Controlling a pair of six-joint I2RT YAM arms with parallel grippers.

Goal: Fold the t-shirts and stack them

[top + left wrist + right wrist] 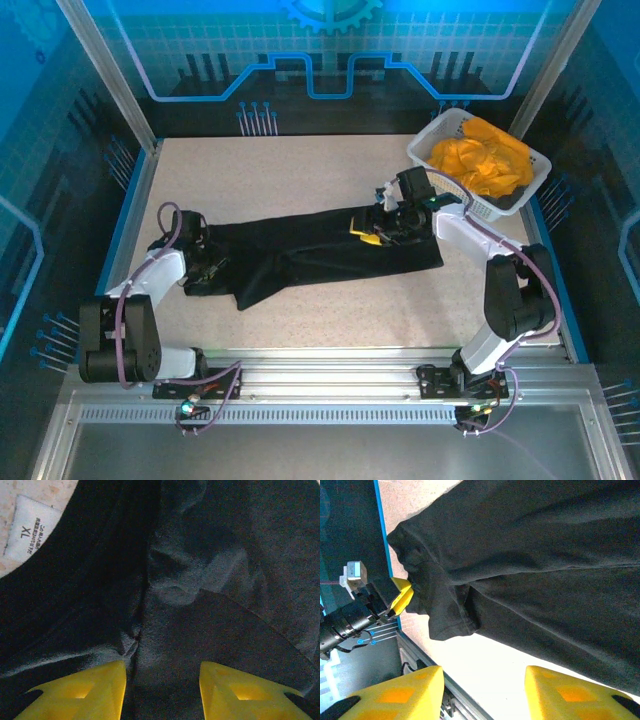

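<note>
Speckled table (pixel 300 170): black t-shirt (pixel 310 255) spread lengthwise, folding stage. Parted and empty: left gripper (pixel 162 667), right gripper (pixel 485 670). Next, probably: pinch edges squarely.

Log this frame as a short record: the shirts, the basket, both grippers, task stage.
black shirt: plain black cloth t-shirt lying in a long rumpled band across the speckled table; white neck label reads XL
other shirts: bright orange-yellow cloth shirts bunched in the white plastic lattice basket, far right corner
left gripper: fingers apart, over the black shirt's left end near the label
right gripper: fingers apart, above the shirt's right end
stack: not yet started
</note>
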